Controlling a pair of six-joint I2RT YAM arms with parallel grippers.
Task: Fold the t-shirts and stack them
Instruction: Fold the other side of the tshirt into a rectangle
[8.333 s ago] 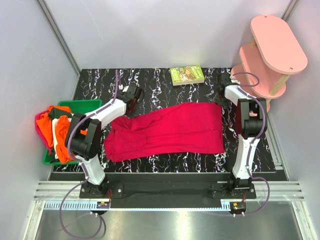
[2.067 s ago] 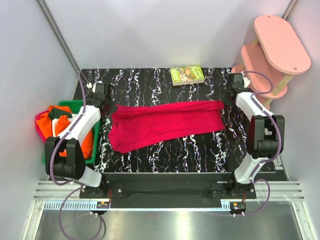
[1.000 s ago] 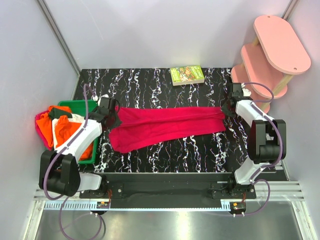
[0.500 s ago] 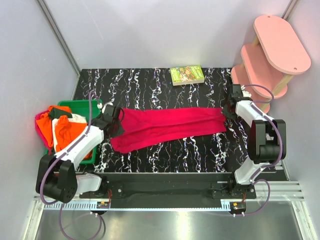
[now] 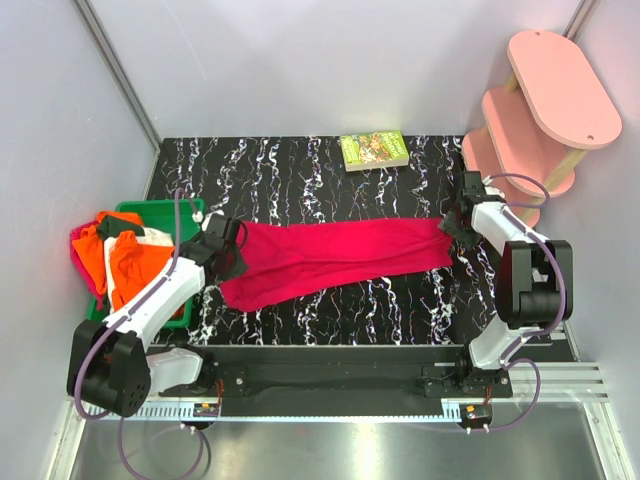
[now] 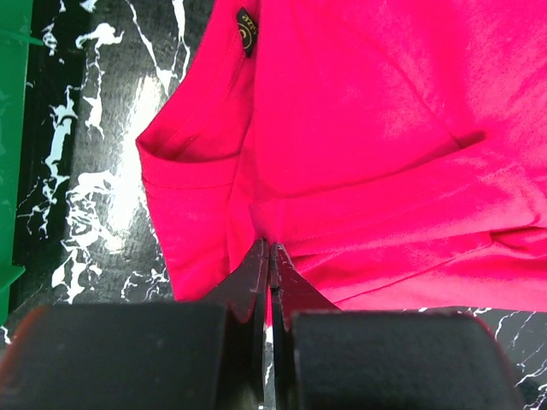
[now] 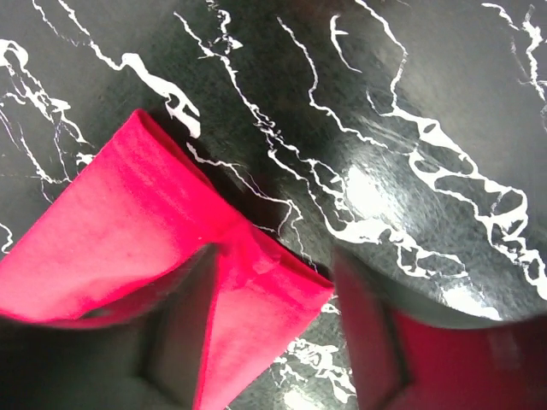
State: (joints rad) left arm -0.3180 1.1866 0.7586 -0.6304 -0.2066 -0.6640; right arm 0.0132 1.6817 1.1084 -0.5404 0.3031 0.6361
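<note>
Left gripper (image 5: pixel 230 252) dragged its end nearer, still clenched on the crimson t-shirt (image 5: pixel 335 258). Shirt runs left-right, collar end left. Right gripper (image 5: pixel 450 228) just let go, jaws apart.

The top view looks down on the whole table (image 5: pixel 300 170); each wrist view sits close over one t-shirt (image 5: pixel 330 262) end.

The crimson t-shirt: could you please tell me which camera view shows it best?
The top external view: the crimson t-shirt lies at full length across the table. The left wrist view shows only its collar end, pinched in the shut left end effector; the right wrist view shows one corner between the fingers of the open right end effector.
</note>
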